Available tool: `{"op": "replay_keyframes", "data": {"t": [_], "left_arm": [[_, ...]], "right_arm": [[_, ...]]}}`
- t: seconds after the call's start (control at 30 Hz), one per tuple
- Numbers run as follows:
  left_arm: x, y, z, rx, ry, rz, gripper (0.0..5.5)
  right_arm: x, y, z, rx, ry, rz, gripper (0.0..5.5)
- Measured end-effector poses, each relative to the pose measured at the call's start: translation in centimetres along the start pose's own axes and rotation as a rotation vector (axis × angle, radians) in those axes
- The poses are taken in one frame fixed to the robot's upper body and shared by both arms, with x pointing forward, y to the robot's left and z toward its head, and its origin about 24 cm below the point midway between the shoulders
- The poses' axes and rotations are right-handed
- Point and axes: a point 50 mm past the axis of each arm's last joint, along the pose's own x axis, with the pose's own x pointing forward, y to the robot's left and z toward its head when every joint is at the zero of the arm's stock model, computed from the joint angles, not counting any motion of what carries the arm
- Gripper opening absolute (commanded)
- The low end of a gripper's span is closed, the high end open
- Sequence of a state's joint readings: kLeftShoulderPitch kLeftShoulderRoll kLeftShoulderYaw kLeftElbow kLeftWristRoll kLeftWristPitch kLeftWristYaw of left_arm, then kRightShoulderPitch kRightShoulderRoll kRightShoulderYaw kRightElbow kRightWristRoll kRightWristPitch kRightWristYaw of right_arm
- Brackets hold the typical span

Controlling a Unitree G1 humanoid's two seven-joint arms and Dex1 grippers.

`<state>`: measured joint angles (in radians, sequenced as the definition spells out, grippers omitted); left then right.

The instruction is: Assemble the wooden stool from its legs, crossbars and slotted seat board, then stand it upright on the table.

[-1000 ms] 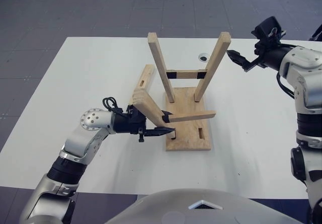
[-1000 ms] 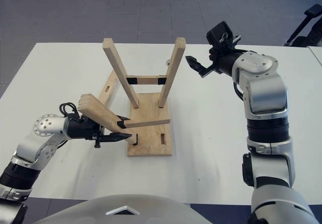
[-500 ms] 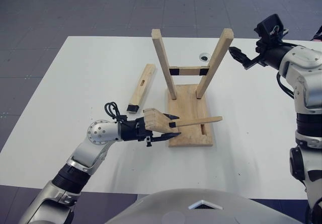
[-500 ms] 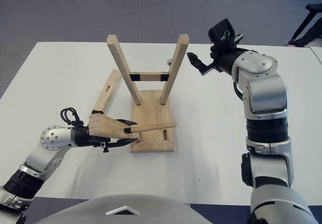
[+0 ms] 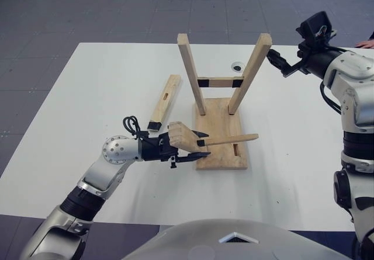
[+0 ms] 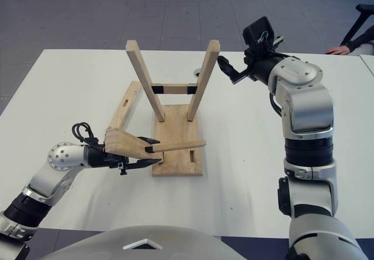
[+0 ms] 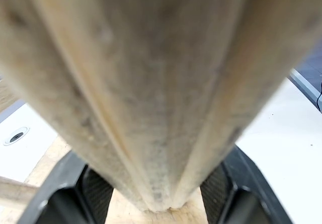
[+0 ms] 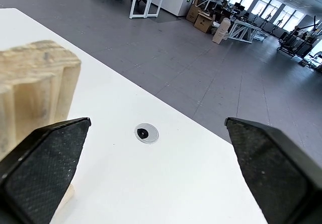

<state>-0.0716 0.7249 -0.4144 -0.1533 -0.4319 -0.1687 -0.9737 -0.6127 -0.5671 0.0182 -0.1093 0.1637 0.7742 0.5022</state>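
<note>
1. One loose leg (image 5: 163, 101) lies flat on the white table (image 5: 105, 85), to the far left of the seat board (image 5: 217, 120) and apart from it. Its slot faces up.
2. Near the board's near-left corner, the left pincer (image 5: 198, 147) is pinching the held leg (image 5: 181, 137), low over the table. In the left wrist view the wood sits clamped between both pads. From that leg a thin crossbar (image 5: 234, 139) sticks out to the right over the board's near half.
3. Mid-table, the seat board lies flat, with an open slot (image 5: 235, 149) at its near right.
4. Two upright legs stand at the board's far end, the left upright leg (image 5: 191, 73) and the right upright leg (image 5: 250, 70). They lean apart toward their tops and are tied by a short rung (image 5: 219, 83) with black ends.
5. Far right, the right pincer (image 5: 279, 62) is spread wide at the top of the right upright leg, one pad just beside the wood. I cannot tell whether it touches.
6. Handling, as I judge it:
   - The parts look light, stiff and smooth.
   - The held leg could twist in a two-pad grip, because the crossbar levers on it.
   - A hold close to the crossbar joint should steady it.
   - The upright pair may tip if nudged, so its top is a sensible place to brace.
</note>
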Motion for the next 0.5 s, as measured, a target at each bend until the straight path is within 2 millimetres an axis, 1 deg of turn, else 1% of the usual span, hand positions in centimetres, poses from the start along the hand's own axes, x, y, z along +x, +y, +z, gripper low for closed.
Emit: {"op": "replay_keyframes", "data": {"t": [0.13, 0.27, 0.37, 0.5], "left_arm": [[0.1, 2.1, -0.1, -0.001, 0.051, 0.020, 2.05], [-0.1, 3.6, -0.5, -0.011, 0.077, 0.079, 2.05], [-0.2, 4.0, -0.7, -0.016, 0.085, 0.114, 2.05], [-0.2, 4.0, -0.7, -0.018, 0.085, 0.114, 2.05]], "right_arm": [[0.0, -0.1, 0.5, -0.003, -0.016, -0.004, 4.92], [0.1, -0.2, 1.4, -0.012, -0.044, -0.005, 4.92], [0.0, -0.2, 1.6, -0.016, -0.053, -0.010, 4.92], [0.0, 0.0, 1.9, -0.012, -0.069, -0.008, 4.92]]}}
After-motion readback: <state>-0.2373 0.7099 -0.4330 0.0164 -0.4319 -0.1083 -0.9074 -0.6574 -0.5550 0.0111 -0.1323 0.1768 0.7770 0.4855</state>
